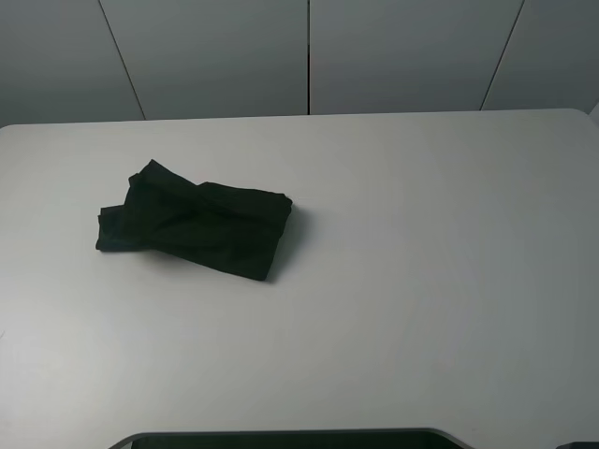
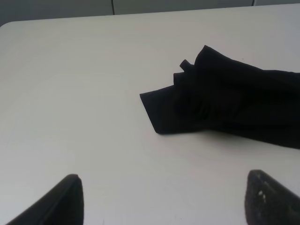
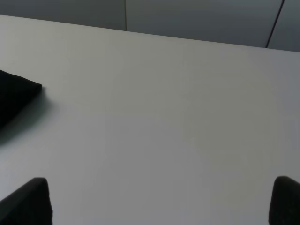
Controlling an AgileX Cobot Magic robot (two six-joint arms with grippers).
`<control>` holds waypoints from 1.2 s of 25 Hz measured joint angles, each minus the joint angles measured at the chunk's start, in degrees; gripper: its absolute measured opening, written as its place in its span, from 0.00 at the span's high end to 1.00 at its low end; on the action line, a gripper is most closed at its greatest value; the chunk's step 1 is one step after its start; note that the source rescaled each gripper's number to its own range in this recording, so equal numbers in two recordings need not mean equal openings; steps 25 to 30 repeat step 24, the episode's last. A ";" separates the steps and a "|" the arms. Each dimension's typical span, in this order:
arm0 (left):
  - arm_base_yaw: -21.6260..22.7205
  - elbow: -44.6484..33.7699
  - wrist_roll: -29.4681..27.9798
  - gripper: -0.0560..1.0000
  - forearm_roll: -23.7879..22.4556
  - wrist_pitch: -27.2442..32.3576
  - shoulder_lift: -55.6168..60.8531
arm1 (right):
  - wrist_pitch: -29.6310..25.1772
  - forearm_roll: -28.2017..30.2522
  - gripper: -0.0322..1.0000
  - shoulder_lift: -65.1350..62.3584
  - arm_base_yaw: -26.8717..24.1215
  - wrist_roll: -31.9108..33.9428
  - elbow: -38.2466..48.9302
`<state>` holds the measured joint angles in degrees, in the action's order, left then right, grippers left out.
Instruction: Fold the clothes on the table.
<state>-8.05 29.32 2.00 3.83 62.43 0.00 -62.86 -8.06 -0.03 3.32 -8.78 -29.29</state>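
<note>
The black T-shirt [image 1: 194,221] lies crumpled in an uneven heap on the left half of the white table [image 1: 421,243]; no print shows. It also shows in the left wrist view [image 2: 225,103], and one corner of it shows in the right wrist view [image 3: 14,98]. My left gripper [image 2: 164,199] is open and empty, above bare table short of the shirt. My right gripper [image 3: 161,201] is open and empty over bare table, well away from the shirt. Neither arm appears in the exterior high view.
Grey wall panels [image 1: 309,56] stand behind the table's far edge. A dark curved base [image 1: 290,440] sits at the front edge.
</note>
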 joint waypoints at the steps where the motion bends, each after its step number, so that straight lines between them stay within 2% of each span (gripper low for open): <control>1: 0.00 0.00 0.00 0.05 0.00 0.00 0.00 | 0.00 0.00 0.00 0.00 -0.03 0.00 0.00; 30: 0.00 0.00 0.00 0.05 0.00 0.00 0.00 | 0.00 0.00 0.00 0.00 -0.13 -0.09 0.00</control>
